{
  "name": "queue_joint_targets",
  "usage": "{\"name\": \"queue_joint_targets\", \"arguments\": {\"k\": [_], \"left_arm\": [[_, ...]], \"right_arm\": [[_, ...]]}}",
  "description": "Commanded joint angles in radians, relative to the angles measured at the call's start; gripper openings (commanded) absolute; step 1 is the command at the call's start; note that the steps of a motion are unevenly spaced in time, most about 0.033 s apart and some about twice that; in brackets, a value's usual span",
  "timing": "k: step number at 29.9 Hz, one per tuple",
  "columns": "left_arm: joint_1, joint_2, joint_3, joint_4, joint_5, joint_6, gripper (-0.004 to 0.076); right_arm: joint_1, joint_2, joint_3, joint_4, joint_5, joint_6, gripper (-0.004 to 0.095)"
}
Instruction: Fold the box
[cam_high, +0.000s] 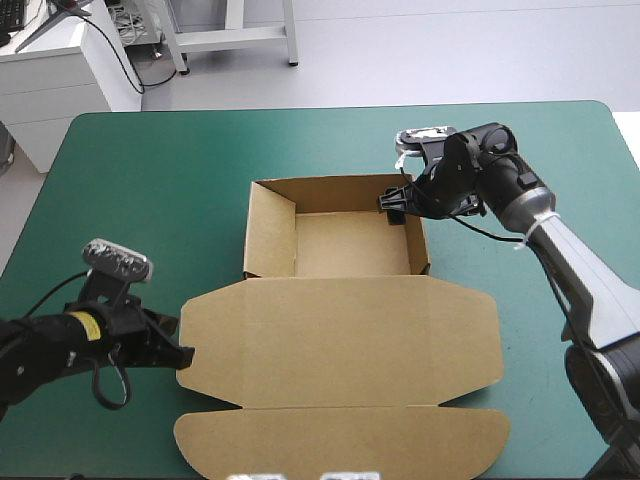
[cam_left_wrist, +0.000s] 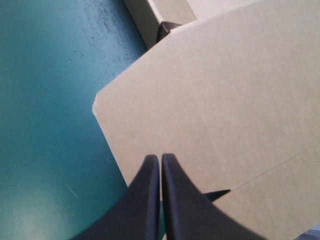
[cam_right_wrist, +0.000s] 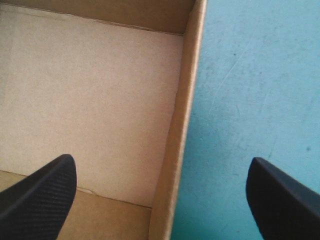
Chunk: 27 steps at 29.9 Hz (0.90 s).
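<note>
**Operator:** While I am reading the views, the box (cam_high: 340, 300) is sitting in the middle of the tabletop (cam_high: 150, 180) as an open tray. Its lid (cam_high: 340, 350) is lying flat toward the near edge.

**Support:** Claw states?

**Operator:** I am seeing the left claw (cam_high: 183, 352) pinched to a point, with its tips resting at the lid's left edge. No board is showing between them. The right claw (cam_high: 395, 205) is standing wide and straddling the tray's right wall (cam_right_wrist: 182, 125) near the far corner. One finger is hanging inside the tray, and the other is hanging over bare tabletop.

**Support:** Step in hand?

**Operator:** I am judging it as seating the right wall, since the walls are already looking raised. For the next move, I am expecting the right claw to be narrowing on that wall and pressing it square. The left claw should be steadying the lid so that the tray is not sliding.
</note>
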Motion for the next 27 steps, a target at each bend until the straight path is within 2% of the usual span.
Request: {"name": "queue_joint_targets", "arguments": {"k": [1, 10, 20, 22, 23, 27], "left_arm": [[-0.004, -0.097, 0.046, -0.022, -0.054, -0.001, -0.0008], [-0.004, -0.272, 0.155, -0.018, -0.052, -0.001, -0.0008], [-0.004, -0.289, 0.158, -0.018, -0.062, -0.001, -0.0008], [-0.004, -0.289, 0.158, -0.018, -0.062, -0.001, -0.0008], [-0.004, -0.289, 0.158, -0.018, -0.060, -0.001, -0.0008], [-0.004, -0.289, 0.158, -0.018, -0.056, -0.001, -0.0008]], "right_arm": [[-0.004, 0.013, -0.020, 0.013, -0.054, -0.007, 0.0852], [-0.004, 0.118, -0.020, 0.022, -0.059, 0.014, 0.0851], [-0.009, 0.144, -0.020, 0.033, -0.010, 0.008, 0.0840], [-0.021, 0.151, -0.020, 0.035, -0.006, 0.030, 0.0758], [-0.027, 0.153, -0.020, 0.035, -0.006, 0.043, 0.0674], [-0.046, 0.151, -0.021, 0.057, -0.008, 0.045, 0.0161]]}}
